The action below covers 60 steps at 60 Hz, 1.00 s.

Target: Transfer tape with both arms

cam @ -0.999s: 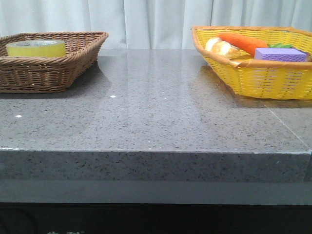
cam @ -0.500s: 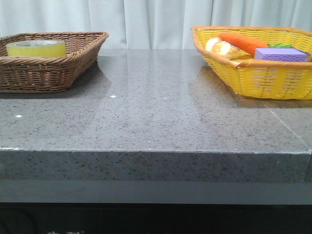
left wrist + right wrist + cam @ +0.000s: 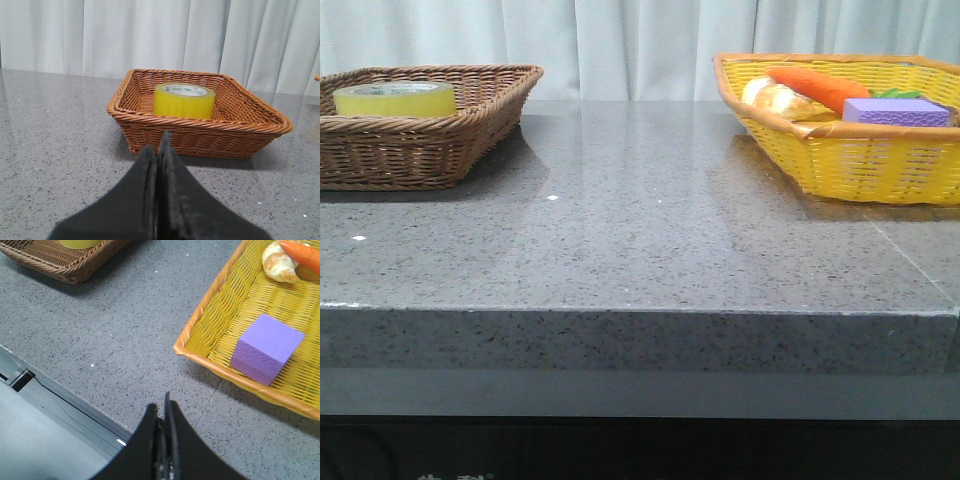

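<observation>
Change: none visible in the front view against a second ago; nothing has shifted on the table (image 3: 640, 240).
Tape (image 3: 184, 100): upright inside the brown basket (image 3: 250, 122), untouched.
Left hand (image 3: 159, 150): fingers pressed together, short of the brown basket.
Right hand (image 3: 164, 412): fingers together, beside the yellow basket (image 3: 200, 347), far from the brown basket.
Meaning: transfer not begun; likely next, the left hand opens and reaches in.

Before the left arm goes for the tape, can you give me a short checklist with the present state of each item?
1. Tape sits in the brown basket: ok.
2. Tape upright, core facing up: ok.
3. Left gripper open for grasping: not ok, fingers shut.
4. Right gripper ready to receive: not ok, shut too.
5. Yellow basket has free space beside the purple block: ok.
6. Path over the table clear: ok.
</observation>
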Tool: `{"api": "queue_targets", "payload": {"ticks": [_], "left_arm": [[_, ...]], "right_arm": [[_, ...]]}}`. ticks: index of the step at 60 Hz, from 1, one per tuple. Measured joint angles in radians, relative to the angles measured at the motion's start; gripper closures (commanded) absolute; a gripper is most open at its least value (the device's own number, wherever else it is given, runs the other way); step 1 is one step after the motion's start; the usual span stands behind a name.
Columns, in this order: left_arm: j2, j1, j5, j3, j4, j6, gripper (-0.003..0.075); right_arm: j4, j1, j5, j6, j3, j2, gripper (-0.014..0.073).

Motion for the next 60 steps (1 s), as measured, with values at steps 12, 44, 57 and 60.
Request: {"api": "queue_targets", "payload": {"ticks": [12, 44, 57, 60], "left_arm": [[0.000, 0.000, 0.000, 0.000, 0.000, 0.000, 0.0741], [0.000, 0.000, 0.000, 0.000, 0.000, 0.000, 0.0741], [0.000, 0.000, 0.000, 0.000, 0.000, 0.000, 0.0741], [0.000, 0.000, 0.000, 0.000, 0.000, 0.000, 0.0741]], "right_arm": [[0.000, 0.000, 0.000, 0.000, 0.000, 0.000, 0.0661], [-0.002, -0.093, -0.088, 0.000, 0.109, -0.072, 0.0661], [-0.002, -0.262, -0.408, 0.000, 0.394, -0.261, 0.0661], [-0.002, -0.300, -0.488, 0.000, 0.475, -0.322, 0.0661]]}}
